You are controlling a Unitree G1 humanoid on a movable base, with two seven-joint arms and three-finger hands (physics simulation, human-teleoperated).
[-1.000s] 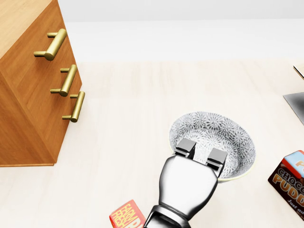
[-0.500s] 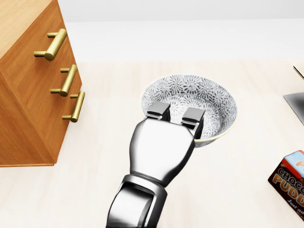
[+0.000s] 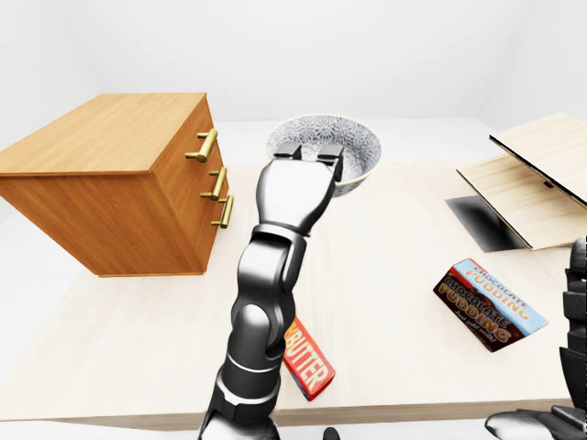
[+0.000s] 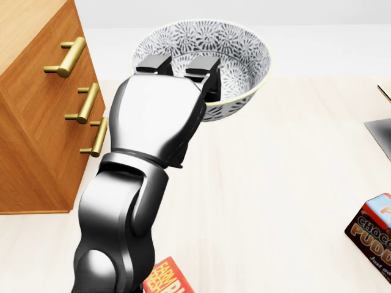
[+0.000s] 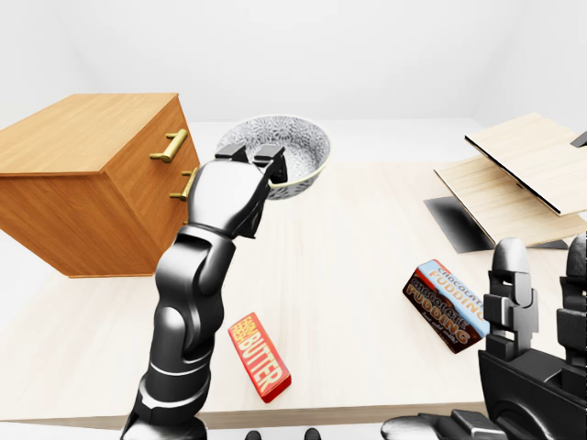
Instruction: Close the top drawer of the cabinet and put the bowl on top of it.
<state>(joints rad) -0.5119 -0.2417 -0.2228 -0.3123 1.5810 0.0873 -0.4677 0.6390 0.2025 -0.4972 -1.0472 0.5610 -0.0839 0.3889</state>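
**Bowl aloft, cabinet top lies to its left**

The left robot hand [image 4: 178, 66] is clamped on the near rim of the patterned bowl [image 4: 238, 49]. One finger hooks over the rim into the bowl, which hangs clear of the worktop [image 4: 275, 201], tilted a little. The wooden cabinet [image 3: 119, 137] stands at the left of the eye views. Its top drawer [image 3: 182, 137] looks shut, since all three brass handles sit in one line and no gap shows.

In the left-eye view the bowl hangs just right of the cabinet's right edge and about level with its flat top. By my reading, the carry has to go leftward over that edge before the bowl is set down.

The right robot hand [image 5: 523, 357] is low at the right with its fingers apart, holding nothing, well away from both. A butter pack [image 5: 261, 357] and a chocolate pudding box [image 5: 445, 307] lie on the worktop, out of the way.
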